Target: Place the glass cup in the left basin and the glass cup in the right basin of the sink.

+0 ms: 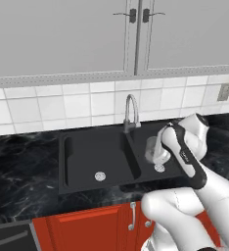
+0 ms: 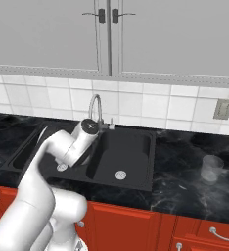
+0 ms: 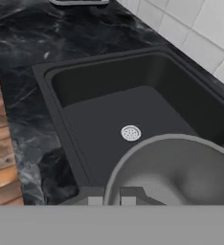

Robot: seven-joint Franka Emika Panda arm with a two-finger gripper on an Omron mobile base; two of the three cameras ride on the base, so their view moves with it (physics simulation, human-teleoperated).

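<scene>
My gripper (image 1: pixel 156 151) is shut on a glass cup (image 1: pixel 151 148) and holds it tilted above the sink (image 1: pixel 62 162), close to the divider on the right basin (image 1: pixel 168 164) side. In the hand view the cup's wide rim (image 3: pixel 171 165) sits just past my gripper (image 3: pixel 111 197), with the left basin (image 3: pixel 99 115) and its silver drain beyond. The left basin (image 1: pixel 94 157) holds nothing. A second glass cup (image 2: pixel 212 168) stands upright on the counter to the right of the sink (image 2: pixel 136 186). My arm hides most of the left basin in the right base view; the right basin (image 2: pixel 124 154) lies open.
A curved chrome tap (image 1: pixel 131 112) rises behind the divider, close to my hand. Black marble counter (image 1: pixel 23 166) runs on both sides, above red cabinet doors (image 1: pixel 87 228). A wall socket (image 2: pixel 223 109) sits on the tiled wall at the right.
</scene>
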